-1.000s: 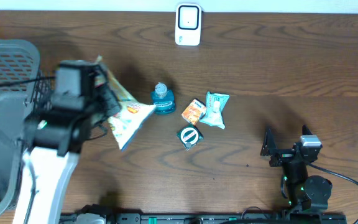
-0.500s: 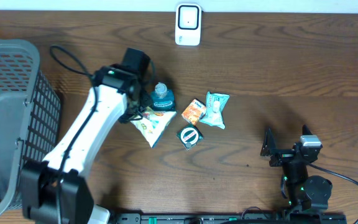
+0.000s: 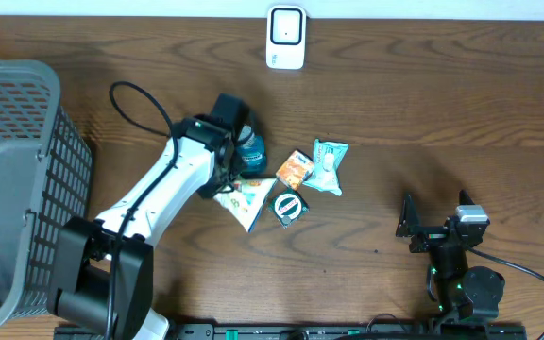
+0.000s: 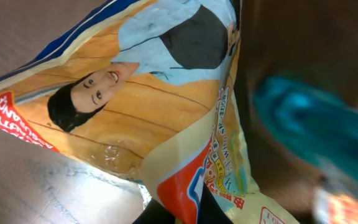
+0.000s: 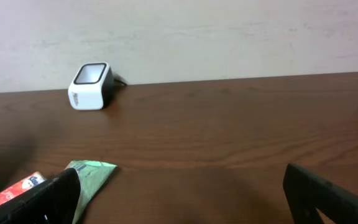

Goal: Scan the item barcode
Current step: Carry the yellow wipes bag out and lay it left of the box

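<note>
Brown wooden counter [image 3: 442, 104]: your left pincer [image 3: 231, 182], clamped on the yellow printed snack bag [image 3: 250, 202], has swung rightward from the grey mesh basket [image 3: 17, 94]; right pincer [image 5: 182, 196] gapes.

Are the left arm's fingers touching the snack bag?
Touching. The left wrist view shows the bag pinched between the shut fingers at the picture's bottom edge.

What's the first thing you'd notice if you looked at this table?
The white left arm stretches across the table, its gripper shut on a yellow snack bag with a smiling face printed on it, right beside a small blue bottle. A white scanner stands at the far edge, and a grey mesh basket fills the left side.
</note>
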### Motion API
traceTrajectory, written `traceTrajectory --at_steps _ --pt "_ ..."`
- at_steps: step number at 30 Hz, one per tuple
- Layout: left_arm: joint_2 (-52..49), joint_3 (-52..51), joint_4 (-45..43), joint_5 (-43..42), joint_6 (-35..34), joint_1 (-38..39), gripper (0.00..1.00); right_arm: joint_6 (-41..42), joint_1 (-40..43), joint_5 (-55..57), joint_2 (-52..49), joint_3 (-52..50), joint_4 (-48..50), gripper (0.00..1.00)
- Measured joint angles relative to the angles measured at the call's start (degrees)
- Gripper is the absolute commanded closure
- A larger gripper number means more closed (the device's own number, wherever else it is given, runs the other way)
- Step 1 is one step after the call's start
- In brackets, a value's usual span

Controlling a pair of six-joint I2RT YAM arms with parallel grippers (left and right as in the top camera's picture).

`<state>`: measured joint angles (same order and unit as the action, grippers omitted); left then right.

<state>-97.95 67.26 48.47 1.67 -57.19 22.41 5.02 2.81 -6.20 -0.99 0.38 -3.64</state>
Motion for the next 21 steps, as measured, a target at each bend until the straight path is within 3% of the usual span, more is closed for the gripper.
traceTrajectory --at_steps 3,4,7,10,11,17,18,21 --pt "0.0 -2.47 -1.64 0.04 -0.76 0.28 0.92 0.0 0.0 0.0 0.0 0.02 0.0 0.01" --pt "0.0 -2.75 -2.01 0.13 -1.05 0.52 0.86 0.0 0.0 0.02 0.0 0.02 0.0 0.01" --pt "0.02 -2.91 -2.56 0.2 -1.22 1.6 0.58 0.0 0.0 0.0 0.0 0.02 0.0 0.01" --pt "0.48 -2.91 -2.71 0.46 -1.53 2.89 0.19 0.0 0.0 0.0 0.0 0.02 0.0 0.01" --pt "1.07 -2.93 -2.67 0.63 -1.62 3.21 0.15 0.0 0.0 0.0 0.0 0.02 0.0 0.01" --pt "11.43 -3.06 -2.21 4.35 -1.75 3.52 0.16 0.0 0.0 0.0 0.0 0.02 0.0 0.01" --pt "13.22 -3.06 -2.1 5.09 -1.75 3.52 0.19 0.0 0.0 0.0 0.0 0.02 0.0 0.01" --pt "20.09 -3.06 -1.92 8.5 -1.97 3.52 0.5 0.0 0.0 0.0 0.0 0.02 0.0 0.01"
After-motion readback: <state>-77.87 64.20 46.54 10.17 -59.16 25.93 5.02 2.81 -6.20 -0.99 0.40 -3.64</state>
